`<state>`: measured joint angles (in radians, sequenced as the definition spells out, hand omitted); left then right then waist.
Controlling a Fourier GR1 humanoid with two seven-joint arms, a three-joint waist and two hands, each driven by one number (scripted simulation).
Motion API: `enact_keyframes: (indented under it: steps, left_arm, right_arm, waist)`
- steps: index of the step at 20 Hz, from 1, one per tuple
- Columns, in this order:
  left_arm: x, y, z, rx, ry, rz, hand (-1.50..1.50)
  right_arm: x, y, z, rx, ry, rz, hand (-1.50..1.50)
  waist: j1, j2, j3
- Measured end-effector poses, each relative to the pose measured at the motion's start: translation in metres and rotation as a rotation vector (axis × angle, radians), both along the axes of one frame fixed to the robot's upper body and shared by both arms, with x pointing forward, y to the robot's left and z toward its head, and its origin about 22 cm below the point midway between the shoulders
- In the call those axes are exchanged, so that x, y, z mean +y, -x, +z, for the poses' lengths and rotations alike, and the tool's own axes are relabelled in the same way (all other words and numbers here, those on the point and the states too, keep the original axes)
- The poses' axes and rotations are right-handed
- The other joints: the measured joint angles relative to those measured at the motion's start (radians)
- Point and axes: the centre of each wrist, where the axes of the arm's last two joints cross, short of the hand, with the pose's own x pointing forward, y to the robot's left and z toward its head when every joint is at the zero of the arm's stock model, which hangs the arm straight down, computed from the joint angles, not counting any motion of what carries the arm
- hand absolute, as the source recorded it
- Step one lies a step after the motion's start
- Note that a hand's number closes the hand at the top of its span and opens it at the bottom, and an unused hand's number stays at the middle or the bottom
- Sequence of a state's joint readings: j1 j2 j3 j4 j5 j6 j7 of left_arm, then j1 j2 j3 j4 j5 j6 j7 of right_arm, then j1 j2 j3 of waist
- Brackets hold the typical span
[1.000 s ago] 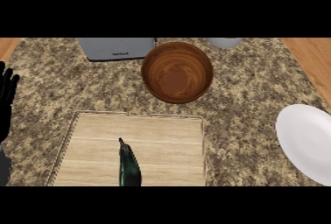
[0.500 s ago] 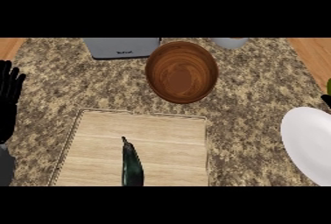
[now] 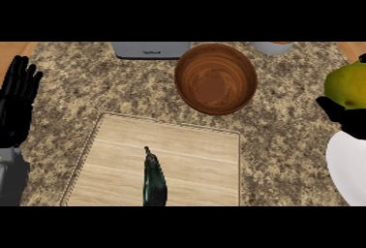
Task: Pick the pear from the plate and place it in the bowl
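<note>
One yellow-green pear (image 3: 348, 86) at right edge, gripped by right hand (image 3: 336, 110) above white plate (image 3: 349, 169), wooden bowl (image 3: 216, 78) well apart to its left, dark vegetable (image 3: 154, 180) on cutting board (image 3: 193, 150), left hand (image 3: 18, 101) resting open at left edge, speckled surface (image 3: 93, 87).

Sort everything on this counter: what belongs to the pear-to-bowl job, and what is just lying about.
Belongs to the job:
- yellow-green pear
- round brown wooden bowl
- white round plate
- right hand, curled round the pear

Just lying about:
- pale wooden cutting board
- dark green cucumber
- grey appliance
- resting left hand
</note>
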<state>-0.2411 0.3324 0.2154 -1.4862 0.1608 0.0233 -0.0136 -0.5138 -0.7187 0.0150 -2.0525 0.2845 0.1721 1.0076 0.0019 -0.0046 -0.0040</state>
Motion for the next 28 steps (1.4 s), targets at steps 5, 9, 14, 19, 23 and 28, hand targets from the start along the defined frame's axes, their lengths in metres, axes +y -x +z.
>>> enact_keyframes:
  steps: [5,9,14,19,23,28]
  left_arm:
    - [-0.01,-0.009,0.003,-0.009,0.002,-0.021,0.0]
    - [-0.011,-0.007,0.0,-0.013,0.002,-0.021,0.0]
    - [-0.008,0.0,0.0,-0.013,0.005,-0.023,0.0]
    - [-0.014,-0.005,0.004,-0.013,0.005,-0.023,0.0]
    - [-0.01,-0.005,0.009,-0.018,0.003,-0.017,0.0]
    - [-0.012,-0.008,0.005,-0.022,0.003,-0.026,0.0]
  right_arm:
    - [0.041,-0.031,0.002,0.041,0.003,0.053,1.5]
    - [0.072,-0.063,-0.009,0.103,-0.008,0.069,1.5]
    - [0.101,-0.099,-0.036,0.173,-0.015,0.061,1.5]
    - [0.123,-0.126,-0.072,0.236,0.044,0.001,1.5]
    - [0.127,-0.142,-0.109,0.287,0.02,-0.081,-1.5]
    - [0.132,-0.158,-0.144,0.304,-0.11,-0.132,-1.5]
  waist:
    - [0.019,0.006,0.001]
    - [0.024,0.008,0.002]
    - [0.023,0.008,0.003]
    - [0.018,0.009,0.003]
    - [0.017,0.009,0.004]
    - [0.02,0.013,0.004]
